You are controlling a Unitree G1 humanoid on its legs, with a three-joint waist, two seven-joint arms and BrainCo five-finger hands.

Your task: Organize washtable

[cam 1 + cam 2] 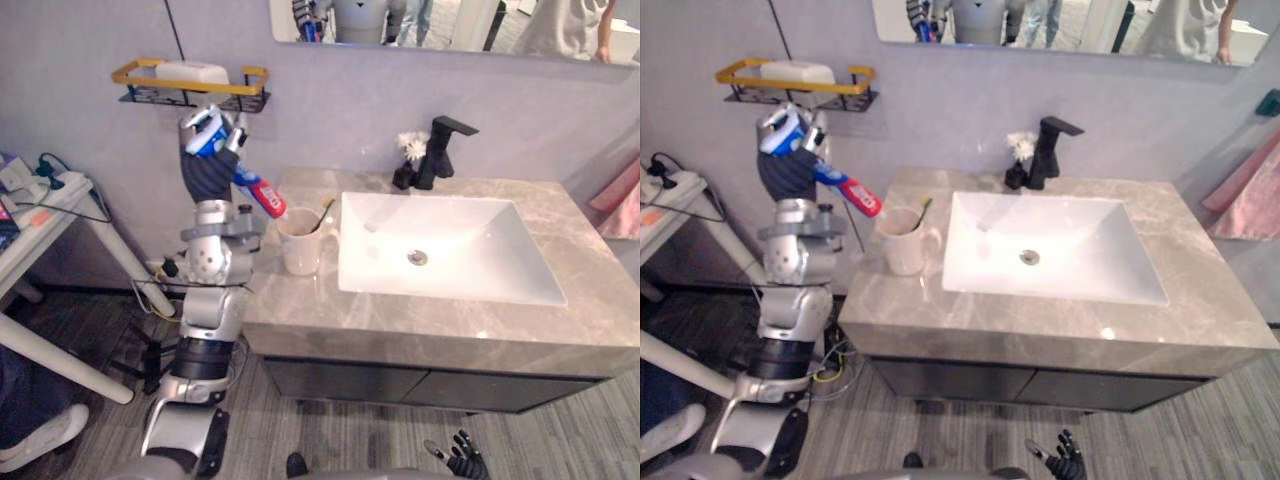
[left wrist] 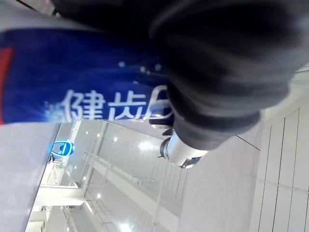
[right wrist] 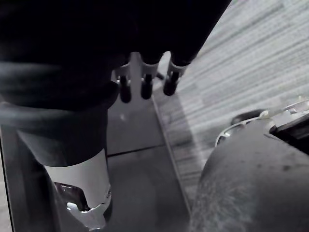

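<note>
A: Where is the toothpaste?

B: In the left hand (image 1: pixel 210 160). The arm is raised at the left end of the washtable (image 1: pixel 420 320), and the fingers are curled round the toothpaste tube (image 1: pixel 258 192), gripping it about the middle. The blue end sticks up past the hand, and the red end slants down toward the mug (image 1: pixel 300 252).

A: Does it touch the mug?

B: I can't tell. The red end sits just above and to the left of the rim. The left wrist view shows the tube's blue side (image 2: pixel 72 72) pressed close against the dark cover.

A: What's in the mug?

B: A yellowish handle (image 1: pixel 326 213), leaning toward the basin (image 1: pixel 470 250). The mug stands upright on the stone top, just beside the basin's left edge.

A: And the other hand?

B: The right hand (image 1: pixel 462 462) hangs low, in front of the cabinet and near the floor. Its fingers (image 3: pixel 145 89) are loose and straight, with nothing in them.

A: What about the rest of the table?

B: A black faucet (image 1: pixel 440 150) stands behind the basin, and a small white flower (image 1: pixel 412 147) sits right next to it on the left. On the wall above the raised hand is a wire shelf (image 1: pixel 130 72) with a yellow rim (the hand is below it, not touching). A white block (image 1: pixel 193 72) lies on the shelf.
</note>
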